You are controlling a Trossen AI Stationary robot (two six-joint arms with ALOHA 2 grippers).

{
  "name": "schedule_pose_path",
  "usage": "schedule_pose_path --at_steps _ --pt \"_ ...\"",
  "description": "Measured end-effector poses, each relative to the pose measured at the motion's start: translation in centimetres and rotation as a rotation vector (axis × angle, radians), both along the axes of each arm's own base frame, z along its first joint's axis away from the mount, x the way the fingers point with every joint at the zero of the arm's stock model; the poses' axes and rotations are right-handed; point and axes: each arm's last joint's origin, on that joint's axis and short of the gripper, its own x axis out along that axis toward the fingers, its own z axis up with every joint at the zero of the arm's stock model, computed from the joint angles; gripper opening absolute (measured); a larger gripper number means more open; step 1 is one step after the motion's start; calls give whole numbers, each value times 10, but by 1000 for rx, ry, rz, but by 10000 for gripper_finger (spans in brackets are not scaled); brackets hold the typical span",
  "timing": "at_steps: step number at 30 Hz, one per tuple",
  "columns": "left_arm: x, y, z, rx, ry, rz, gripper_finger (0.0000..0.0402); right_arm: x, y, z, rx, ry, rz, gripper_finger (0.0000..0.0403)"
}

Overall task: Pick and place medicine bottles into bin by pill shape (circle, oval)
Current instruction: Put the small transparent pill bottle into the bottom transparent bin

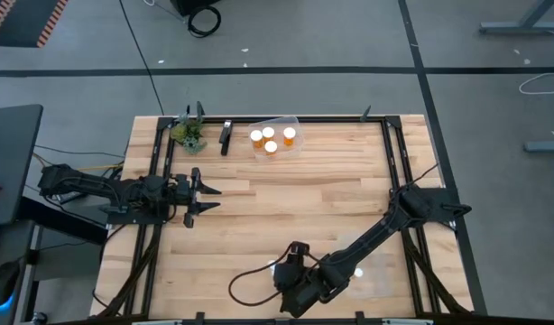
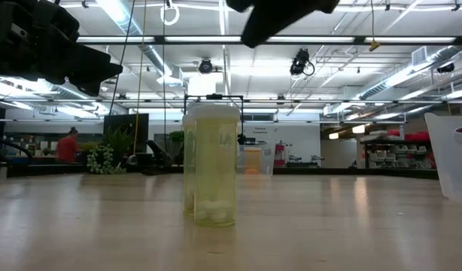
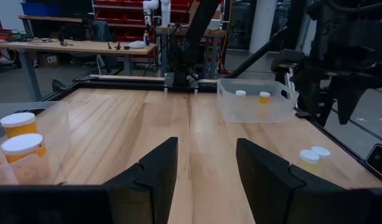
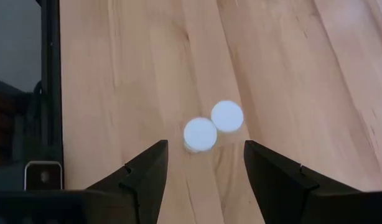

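Two small pale bottles with white caps (image 4: 199, 134) (image 4: 227, 116) stand side by side on the wooden table, near its front edge; the low view shows them upright (image 2: 212, 162). My right gripper (image 4: 206, 168) hangs open above them, pointing down, touching nothing; in the high view it is at the near middle (image 1: 290, 266). Several orange bottles (image 1: 272, 138) stand in a clear bin (image 1: 290, 122) at the far middle. Two small bottles (image 3: 253, 96) stand in another clear bin (image 3: 225, 106) at the near right. My left gripper (image 3: 206, 168) waits open and empty at the table's left (image 1: 200, 194).
A small green plant (image 1: 189, 134) and a dark tool (image 1: 226, 135) lie at the far left of the table. A black frame rail (image 4: 51, 74) runs along the table's edge near my right gripper. Bare wood lies between the two bins.
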Motion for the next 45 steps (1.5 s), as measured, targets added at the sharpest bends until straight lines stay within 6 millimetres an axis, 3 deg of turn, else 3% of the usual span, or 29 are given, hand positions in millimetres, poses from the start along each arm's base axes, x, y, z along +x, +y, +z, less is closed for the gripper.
schedule_pose_path --at_steps 45 --pt "0 0 0 -1 0 0 172 -9 -3 -4 -107 50 -21 218"
